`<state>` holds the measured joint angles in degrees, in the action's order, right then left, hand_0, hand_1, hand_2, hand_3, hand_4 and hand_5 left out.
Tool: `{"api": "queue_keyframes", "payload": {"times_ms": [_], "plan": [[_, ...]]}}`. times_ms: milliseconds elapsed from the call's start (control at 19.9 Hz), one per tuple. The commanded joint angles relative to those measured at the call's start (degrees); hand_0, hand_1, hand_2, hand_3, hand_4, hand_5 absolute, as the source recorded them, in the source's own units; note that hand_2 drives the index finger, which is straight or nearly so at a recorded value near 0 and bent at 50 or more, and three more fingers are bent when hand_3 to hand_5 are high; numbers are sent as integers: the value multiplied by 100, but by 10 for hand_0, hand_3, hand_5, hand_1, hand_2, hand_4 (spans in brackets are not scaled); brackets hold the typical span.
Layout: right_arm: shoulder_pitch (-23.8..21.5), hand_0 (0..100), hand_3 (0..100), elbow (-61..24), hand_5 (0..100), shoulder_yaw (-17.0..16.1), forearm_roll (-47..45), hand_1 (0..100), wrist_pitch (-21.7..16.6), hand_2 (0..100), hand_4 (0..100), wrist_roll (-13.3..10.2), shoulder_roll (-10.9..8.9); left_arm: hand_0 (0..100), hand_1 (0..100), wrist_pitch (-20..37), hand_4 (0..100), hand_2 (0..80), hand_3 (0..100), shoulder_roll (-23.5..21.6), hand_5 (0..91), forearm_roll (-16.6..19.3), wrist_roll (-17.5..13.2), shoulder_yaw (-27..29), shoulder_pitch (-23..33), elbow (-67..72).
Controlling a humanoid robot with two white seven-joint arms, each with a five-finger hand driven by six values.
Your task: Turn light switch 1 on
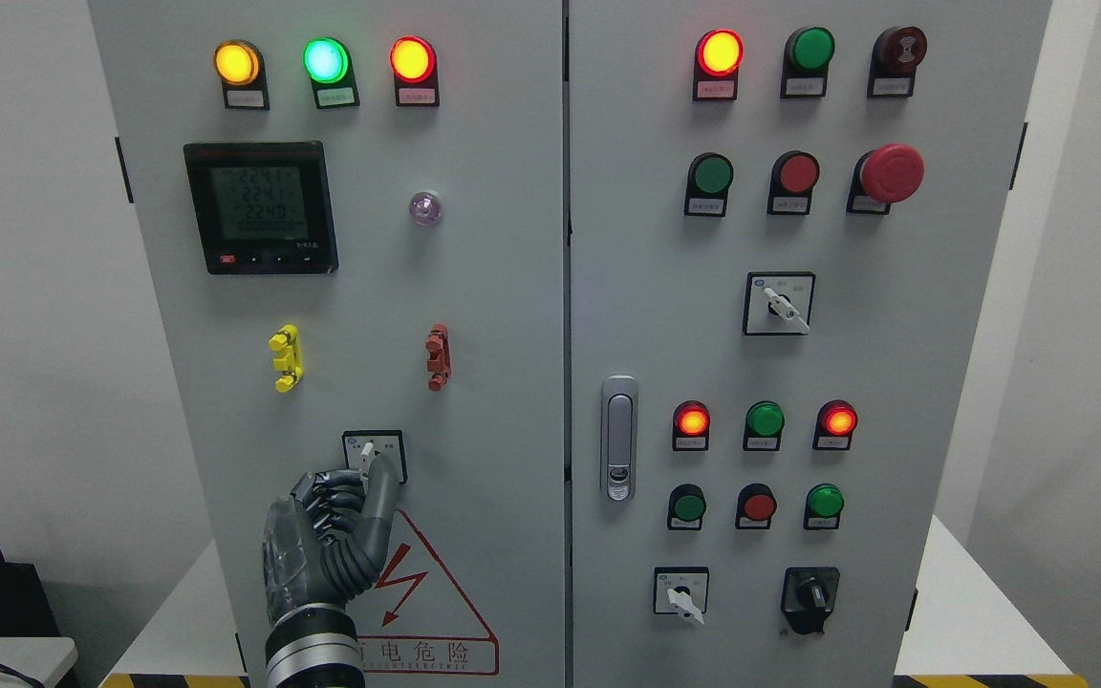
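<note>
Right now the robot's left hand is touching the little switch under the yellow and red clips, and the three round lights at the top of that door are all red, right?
Not quite. The head view shows those lights are amber, green and red. The left hand does reach the switch below the clips.

Meter display [258, 204]: 224; warning triangle [426, 612]: 电危险.
</note>
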<state>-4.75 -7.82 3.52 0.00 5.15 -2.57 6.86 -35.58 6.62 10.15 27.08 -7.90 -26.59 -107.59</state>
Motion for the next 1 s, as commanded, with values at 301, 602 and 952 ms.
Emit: {"api": "queue_keyframes", "payload": {"times_ms": [301,602,952], "plan": [[0,120,0,0,0,0,-97,389,4,0,0,2,0,289,458,-142,831,452,723,6,865,31,-1,-10,-48,-7],[0,120,0,0,0,0,-97,389,4,0,0,2,0,294,456,-204,830,454,722,15,862,31,-1,-10,-83,1],[0,120,0,0,0,0,-97,389,4,0,0,2,0,298,451,-221,829,459,721,15,861,40,-1,-10,-136,1]]}}
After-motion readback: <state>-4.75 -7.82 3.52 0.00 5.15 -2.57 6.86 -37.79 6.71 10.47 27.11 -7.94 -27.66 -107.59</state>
